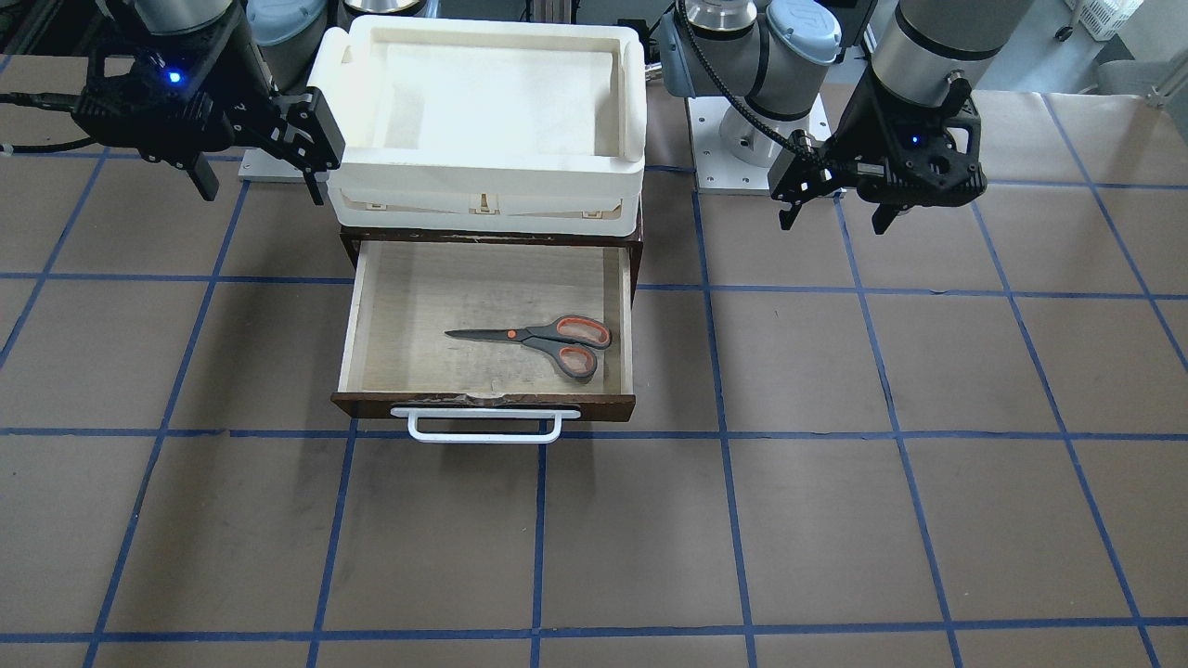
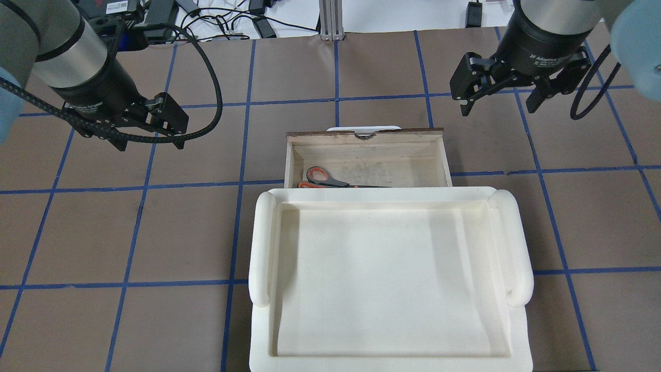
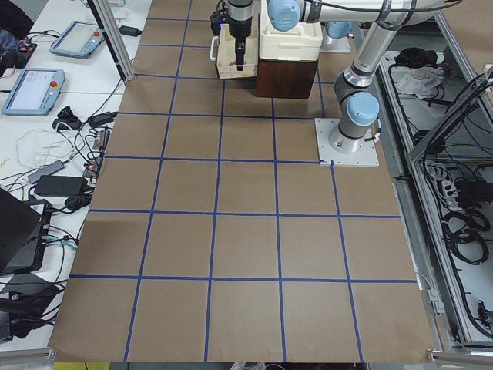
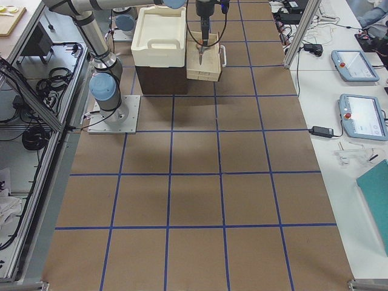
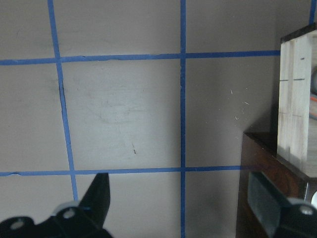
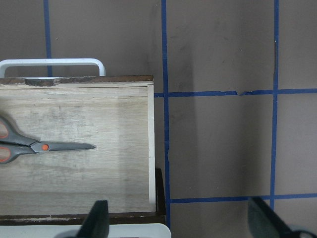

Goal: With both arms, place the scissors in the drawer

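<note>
Inside the drawer (image 1: 483, 403), on its pale plywood floor, the scissors (image 1: 538, 339) lie flat and closed. I see their orange-lined handles close to the drawer wall on the robot's left, with the blades pointing toward the robot's right. The drawer stands pulled out from a dark brown cabinet (image 4: 159, 80). Its white bar handle (image 1: 484, 425) faces away from the robot's base. A white foam tray (image 1: 483, 176) sits on top of the cabinet and, in the overhead view, covers the rear edge of the drawer. The left gripper (image 1: 833, 218) hangs above the brown table (image 1: 835, 464), well off to the drawer's side, its jaws spread wide and holding nothing. The right gripper (image 1: 263, 186) hangs on the other side, just beside the tray's corner, its jaws likewise spread wide and empty. Neither gripper touches the scissors or the drawer. The right wrist view looks down on the blades and the drawer's far corner.
</note>
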### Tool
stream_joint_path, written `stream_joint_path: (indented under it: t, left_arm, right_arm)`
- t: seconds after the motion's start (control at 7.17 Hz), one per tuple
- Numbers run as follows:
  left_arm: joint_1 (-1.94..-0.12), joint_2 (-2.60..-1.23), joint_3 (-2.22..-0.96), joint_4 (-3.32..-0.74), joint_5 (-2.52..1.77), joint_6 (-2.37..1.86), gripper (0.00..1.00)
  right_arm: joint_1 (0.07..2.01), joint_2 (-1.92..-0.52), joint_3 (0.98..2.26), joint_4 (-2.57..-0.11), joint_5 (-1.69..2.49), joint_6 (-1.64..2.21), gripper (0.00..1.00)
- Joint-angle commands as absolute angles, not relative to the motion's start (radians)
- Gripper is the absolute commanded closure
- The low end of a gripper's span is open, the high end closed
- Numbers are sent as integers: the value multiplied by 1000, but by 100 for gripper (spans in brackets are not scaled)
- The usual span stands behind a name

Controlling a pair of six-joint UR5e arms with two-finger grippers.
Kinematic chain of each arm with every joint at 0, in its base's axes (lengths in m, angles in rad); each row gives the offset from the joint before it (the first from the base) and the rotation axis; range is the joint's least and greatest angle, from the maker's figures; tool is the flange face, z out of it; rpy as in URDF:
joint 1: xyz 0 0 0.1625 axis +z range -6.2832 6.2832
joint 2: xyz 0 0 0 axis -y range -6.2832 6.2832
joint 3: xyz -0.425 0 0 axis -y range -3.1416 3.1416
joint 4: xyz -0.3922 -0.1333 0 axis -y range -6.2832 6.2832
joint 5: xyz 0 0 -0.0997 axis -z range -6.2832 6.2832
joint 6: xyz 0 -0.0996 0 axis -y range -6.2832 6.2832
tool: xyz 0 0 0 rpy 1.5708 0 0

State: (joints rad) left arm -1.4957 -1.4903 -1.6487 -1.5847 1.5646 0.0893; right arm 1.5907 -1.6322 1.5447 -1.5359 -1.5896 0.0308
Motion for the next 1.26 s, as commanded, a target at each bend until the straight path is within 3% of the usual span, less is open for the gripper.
stream_joint_path:
  t: [0.0,1.12]
  left_arm:
    - [-1496,-1486,-1654,-1589,1554,89,0]
    - [-1493,-1482,-1655,-1588,1552,92,0]
  right_arm:
    - [1592,-1632,1545,-1534,-1589,28,0]
    - [1591,-1634,1545,-1532,-1577,26,0]
